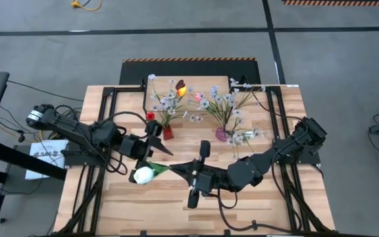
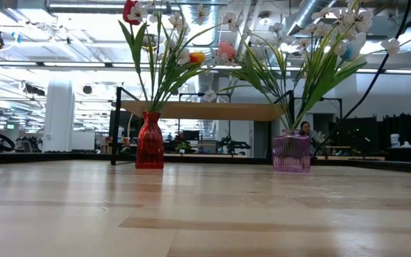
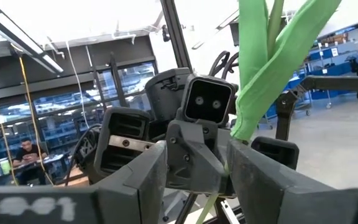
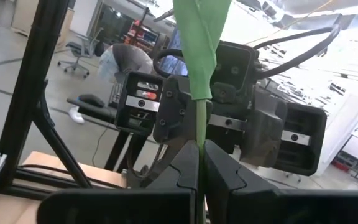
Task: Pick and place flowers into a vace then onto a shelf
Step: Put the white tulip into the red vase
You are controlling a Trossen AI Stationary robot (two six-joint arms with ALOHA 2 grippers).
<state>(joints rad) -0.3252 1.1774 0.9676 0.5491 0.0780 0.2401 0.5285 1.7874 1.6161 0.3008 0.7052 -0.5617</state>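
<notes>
White-headed artificial tulip on a long green stem [image 1: 145,174]: held roughly upright above the slatted wooden worktop [image 1: 268,210], front centre, for handover between arms. Right hand [image 1: 191,175] is clamped on the stem [image 4: 201,134]. Left hand [image 1: 155,146] is parted around it, gripping nothing. Red glass vase [image 1: 168,132], pink glass vase [image 1: 222,134]: already filled.

Tabletop [image 1: 255,210]: pale slatted wood, smooth, faint sheen.
Shelf [image 2: 202,110]: light wood board on thin dark metal legs.
Red vase [image 2: 149,140]: glossy ribbed glass.
Purple vase [image 2: 292,152]: translucent glass.
Stem [image 4: 201,124] pinched in right gripper [image 4: 201,163]: matt green fabric leaf; fingers matt black plastic.
</notes>
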